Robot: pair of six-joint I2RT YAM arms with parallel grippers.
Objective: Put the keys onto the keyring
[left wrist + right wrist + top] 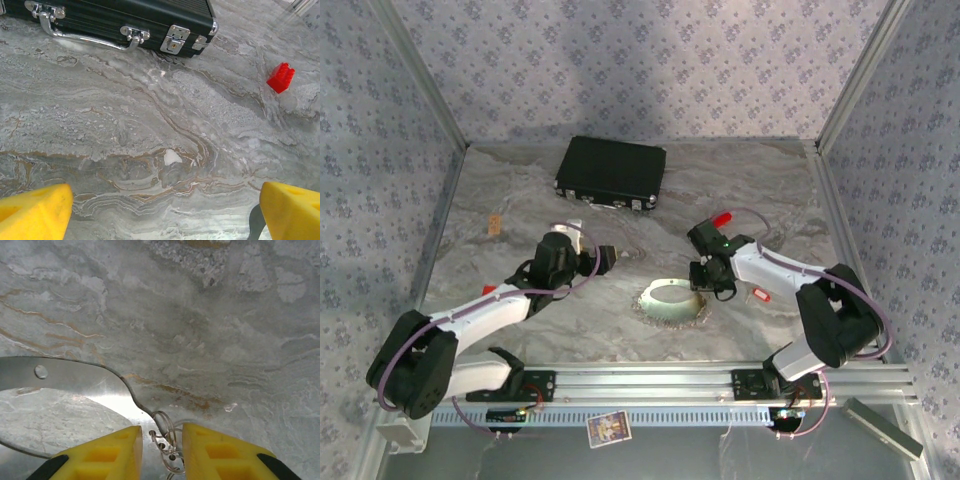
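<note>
The keyring (pixel 167 440), a few loops of thin silver wire, stands upright at the edge of a shiny metal flange (pixel 65 375). My right gripper (pixel 162 447) has its yellow fingers (pixel 107 457) close on either side of the ring, with a narrow gap still showing on the left. From above, this gripper (pixel 705 275) sits at the right rim of the open metal flange (pixel 672 300). A small red-tipped piece (pixel 760 294), possibly the red-headed key, lies by the right forearm. My left gripper (pixel 167 210) hangs wide open over bare marbled table, nothing between its fingers (pixel 35 212).
A black case (pixel 611 172) with chrome latches lies at the back. A plain red block (pixel 280 77) sits on the table right of it, behind the right gripper. Patterned walls close in the table on three sides.
</note>
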